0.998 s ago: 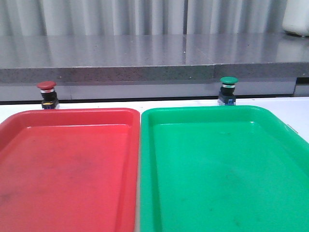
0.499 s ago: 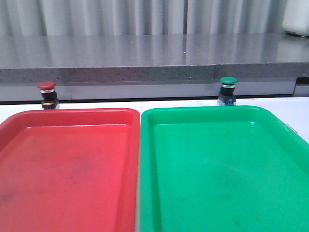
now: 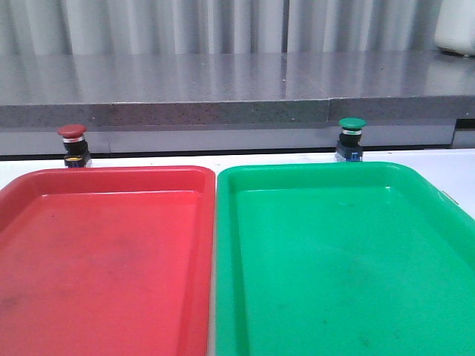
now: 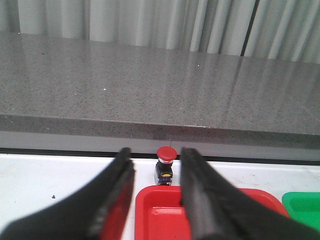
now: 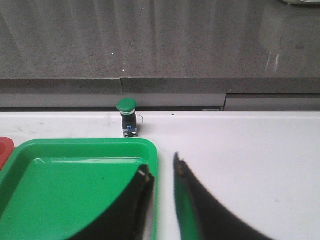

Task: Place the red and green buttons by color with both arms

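Left gripper (image 4: 156, 167) wide, right gripper (image 5: 164, 172) narrow, both empty; upright red button (image 3: 73, 144), green button (image 3: 350, 136) may topple if clipped off-centre.

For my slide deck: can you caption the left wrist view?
Open left gripper lined up with the upright red button standing on the white table behind the red tray.
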Robot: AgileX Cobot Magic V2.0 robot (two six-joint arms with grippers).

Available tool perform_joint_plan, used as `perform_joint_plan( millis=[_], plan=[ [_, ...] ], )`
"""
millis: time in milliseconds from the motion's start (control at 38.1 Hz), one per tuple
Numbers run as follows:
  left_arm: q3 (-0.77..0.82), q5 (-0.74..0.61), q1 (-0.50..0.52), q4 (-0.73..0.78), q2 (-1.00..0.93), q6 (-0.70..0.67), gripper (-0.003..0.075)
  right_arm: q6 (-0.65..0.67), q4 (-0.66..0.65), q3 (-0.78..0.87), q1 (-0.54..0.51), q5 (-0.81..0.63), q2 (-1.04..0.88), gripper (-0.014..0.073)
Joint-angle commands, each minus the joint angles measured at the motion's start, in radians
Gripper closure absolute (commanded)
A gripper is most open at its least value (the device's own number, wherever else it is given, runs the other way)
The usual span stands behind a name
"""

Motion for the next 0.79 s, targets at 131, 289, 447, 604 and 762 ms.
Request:
perform_joint_plan(
  millis=[131, 289, 447, 604, 762],
  plan=[
    [-0.038, -0.075, 0.001, 0.0, 0.011, 0.0, 0.0019, -0.001, 0.004, -0.04, -0.005, -0.079, 0.009, -0.0071],
    [-0.038, -0.075, 0.001, 0.0, 0.011, 0.0, 0.005, -0.001, 0.004, -0.04, -0.005, -0.079, 0.009, -0.0052],
    [-0.038, -0.079, 0.001, 0.0, 0.011, 0.0, 0.0094, -0.001, 0.004, -0.04, -0.005, -0.079, 0.009, -0.0052],
    [-0.063, -0.082, 0.001, 0.0, 0.093, 0.002, 0.0125, -0.001, 0.004, -0.04, -0.005, -0.079, 0.009, -0.0052],
    [-0.148, -0.072, -0.015, 0.005, 0.304, 0.012, 0.0128, -0.001, 0.004, -0.04, -0.005, -0.079, 0.009, -0.0052]
  ],
)
